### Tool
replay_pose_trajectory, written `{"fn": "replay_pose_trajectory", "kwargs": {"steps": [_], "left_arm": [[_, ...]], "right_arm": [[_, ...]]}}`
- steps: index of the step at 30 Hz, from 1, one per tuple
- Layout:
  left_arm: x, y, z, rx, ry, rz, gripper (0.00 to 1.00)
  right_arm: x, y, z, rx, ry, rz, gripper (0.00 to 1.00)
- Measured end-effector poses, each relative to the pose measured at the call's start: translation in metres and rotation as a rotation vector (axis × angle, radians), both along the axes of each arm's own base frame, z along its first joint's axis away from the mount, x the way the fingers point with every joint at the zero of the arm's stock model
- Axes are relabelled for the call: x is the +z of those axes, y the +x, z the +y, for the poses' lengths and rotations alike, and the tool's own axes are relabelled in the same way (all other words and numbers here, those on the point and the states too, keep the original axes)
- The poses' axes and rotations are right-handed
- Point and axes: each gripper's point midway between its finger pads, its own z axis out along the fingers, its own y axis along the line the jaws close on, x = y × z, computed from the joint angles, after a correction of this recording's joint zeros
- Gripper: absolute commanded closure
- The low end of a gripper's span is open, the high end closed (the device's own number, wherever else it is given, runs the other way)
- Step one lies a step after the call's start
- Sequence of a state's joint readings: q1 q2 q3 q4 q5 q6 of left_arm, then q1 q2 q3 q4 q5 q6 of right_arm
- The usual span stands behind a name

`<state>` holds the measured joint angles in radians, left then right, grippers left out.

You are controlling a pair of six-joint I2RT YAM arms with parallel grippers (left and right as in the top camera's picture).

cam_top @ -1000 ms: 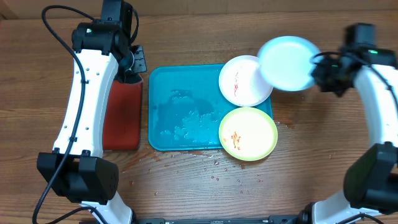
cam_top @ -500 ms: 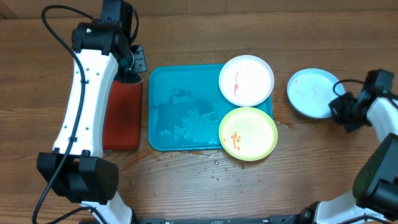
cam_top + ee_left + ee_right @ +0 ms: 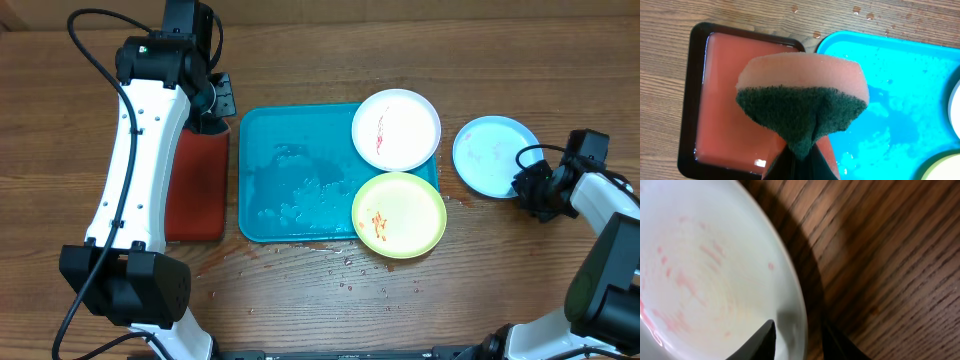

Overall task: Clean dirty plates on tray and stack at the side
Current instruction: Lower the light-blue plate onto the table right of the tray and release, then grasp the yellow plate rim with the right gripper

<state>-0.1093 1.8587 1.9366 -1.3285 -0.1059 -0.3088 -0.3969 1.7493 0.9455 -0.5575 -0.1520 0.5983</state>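
**Pale blue plate flat beside the tray**

My right hand (image 3: pixel 532 188) sits at the edge of the pale blue plate (image 3: pixel 490 155). My fingers are parted either side of its rim. The plate lies on the surface (image 3: pixel 300 60), right of the blue tray (image 3: pixel 290 170), faintly streaked red. The white plate (image 3: pixel 396 129) and yellow-green plate (image 3: pixel 398 214) rest at the tray's right end, both smeared. My left hand (image 3: pixel 800 160) pinches the sponge (image 3: pixel 802 95) above the red tray (image 3: pixel 715 100).

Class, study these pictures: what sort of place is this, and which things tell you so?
Probably a robotics lab bench staged as a dishwashing station: two robot arms at a wooden table, smeared plates at a wet blue tray, and a sponge above a red tray.
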Motion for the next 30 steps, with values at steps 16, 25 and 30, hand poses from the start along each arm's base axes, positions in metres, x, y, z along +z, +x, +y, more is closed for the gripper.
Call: {"fn": "replay_pose_trajectory", "kwargs": {"steps": [16, 25, 30], "left_arm": [[-0.001, -0.002, 0.0, 0.0, 0.001, 0.007, 0.96], [-0.001, -0.002, 0.0, 0.0, 0.001, 0.007, 0.96], [-0.001, -0.002, 0.0, 0.0, 0.001, 0.007, 0.96]], "right_arm": [[0.121, 0.004, 0.018, 0.184, 0.02, -0.038, 0.6], [0.115, -0.026, 0.071, 0.412, 0.062, 0.087, 0.59], [0.106, -0.032, 0.105, 0.551, 0.061, 0.112, 0.48]]}}
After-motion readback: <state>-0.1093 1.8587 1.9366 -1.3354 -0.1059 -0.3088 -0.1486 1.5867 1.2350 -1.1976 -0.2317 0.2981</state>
